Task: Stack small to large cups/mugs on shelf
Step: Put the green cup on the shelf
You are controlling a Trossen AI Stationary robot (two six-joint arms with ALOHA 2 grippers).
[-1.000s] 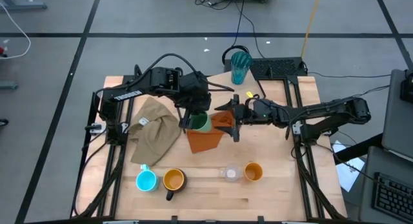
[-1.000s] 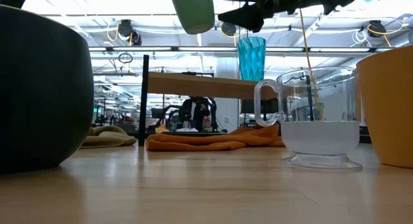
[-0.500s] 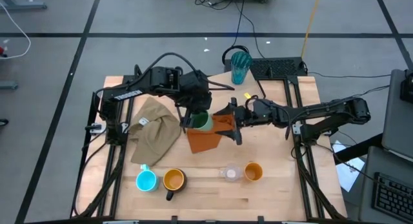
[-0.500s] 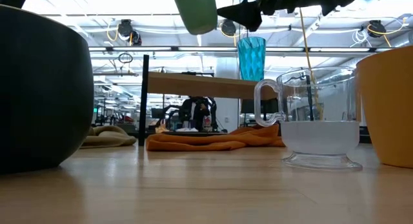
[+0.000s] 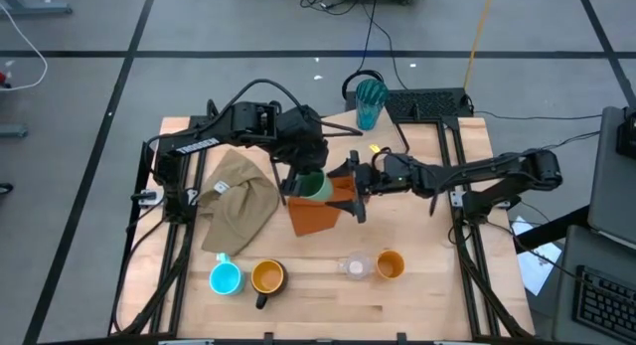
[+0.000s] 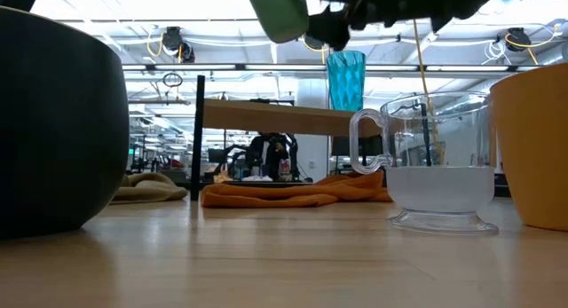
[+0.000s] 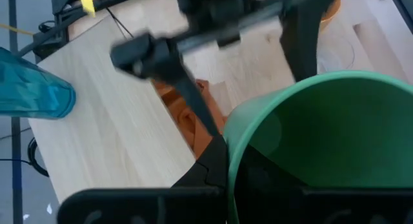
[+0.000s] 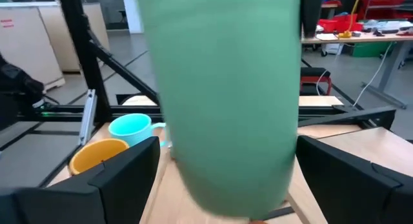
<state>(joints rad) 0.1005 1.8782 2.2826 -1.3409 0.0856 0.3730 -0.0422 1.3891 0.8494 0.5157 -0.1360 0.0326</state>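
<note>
The green cup hangs above the orange cloth, with my left gripper shut on its rim. My right gripper is open and level. It reaches in from the table's right, with one finger on each side of the green cup. The teal tumbler stands upright on the shelf. Along the table's near edge stand the blue mug, the black mug, the clear glass and the orange cup. My left gripper pinches the green cup's wall at the rim, one finger inside the cup and one outside. The fingers slant down from the table's left. The cup hangs clear of the table, mouth up and somewhat tilted. My right gripper's fingers flank the cup's body; I cannot tell whether they touch it.
A beige cloth lies on the table's left part, beside the orange cloth. Cables and black frame rails run along the right side of the table.
My right gripper has moved toward the table's left, toward the green cup, and its open fingers now reach past the cup's sides. The left gripper and the cup have stayed in place.
</note>
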